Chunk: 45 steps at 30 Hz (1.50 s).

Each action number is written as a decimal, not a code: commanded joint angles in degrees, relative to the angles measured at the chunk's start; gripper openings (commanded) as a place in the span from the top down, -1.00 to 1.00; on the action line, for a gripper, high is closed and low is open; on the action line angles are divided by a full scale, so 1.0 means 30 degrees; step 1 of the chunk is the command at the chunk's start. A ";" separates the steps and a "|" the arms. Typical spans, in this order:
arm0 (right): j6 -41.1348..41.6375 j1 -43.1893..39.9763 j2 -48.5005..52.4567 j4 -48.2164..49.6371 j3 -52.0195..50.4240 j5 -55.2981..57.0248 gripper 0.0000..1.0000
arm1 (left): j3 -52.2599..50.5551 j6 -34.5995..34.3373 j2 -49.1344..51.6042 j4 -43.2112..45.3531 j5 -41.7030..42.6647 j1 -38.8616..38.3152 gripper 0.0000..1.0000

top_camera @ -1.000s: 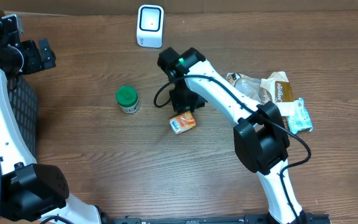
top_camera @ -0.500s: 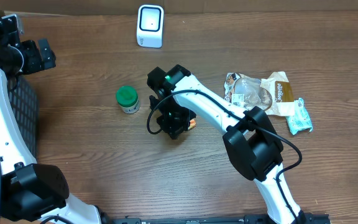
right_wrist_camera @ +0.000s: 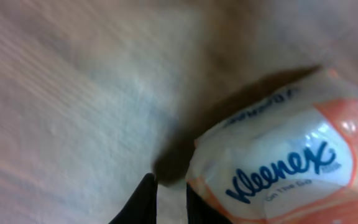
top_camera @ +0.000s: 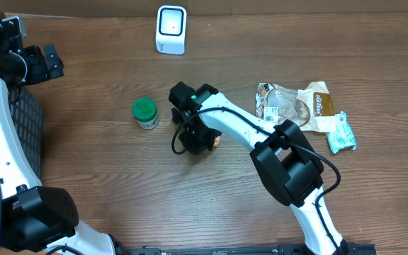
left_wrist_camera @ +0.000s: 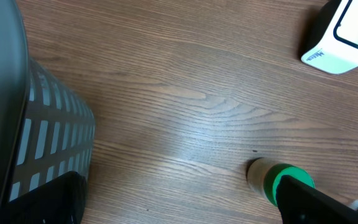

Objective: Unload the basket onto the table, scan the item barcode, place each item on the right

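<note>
1. The right gripper is low over the table. Its fingertips are clenched almost together, with only a thin strip of wood seen between them.
2. The Kleenex tissue pack lies on the table just beside these fingertips, not between them.
3. A jar with a green lid stands near, to the left of the pack.
4. Crumpled snack bags lie on the right side.
5. The left gripper is released wide, at the far left next to a dark basket.
6. The white barcode scanner stands at the far edge, well apart from the pack.
</note>
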 commanded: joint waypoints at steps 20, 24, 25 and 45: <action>0.7482 -0.5603 -0.4510 -0.0226 0.1290 -0.3912 0.50 | 0.0087 0.0517 0.0102 0.0051 0.0007 -0.0124 -0.99; 0.8378 -0.5639 -0.4452 0.0058 -0.0503 -0.3752 0.28 | 0.0087 0.0517 0.0102 0.0051 0.0000 -0.0124 -0.99; 0.8757 -0.5595 -0.4452 0.0525 -0.1224 -0.3723 0.21 | 0.0087 0.0517 0.0102 0.0051 0.0007 -0.0124 -0.99; 1.3107 -0.4583 -0.3832 0.5901 -0.7111 -0.3912 0.27 | 0.0087 0.0517 0.0102 0.0051 0.0007 -0.0124 -0.99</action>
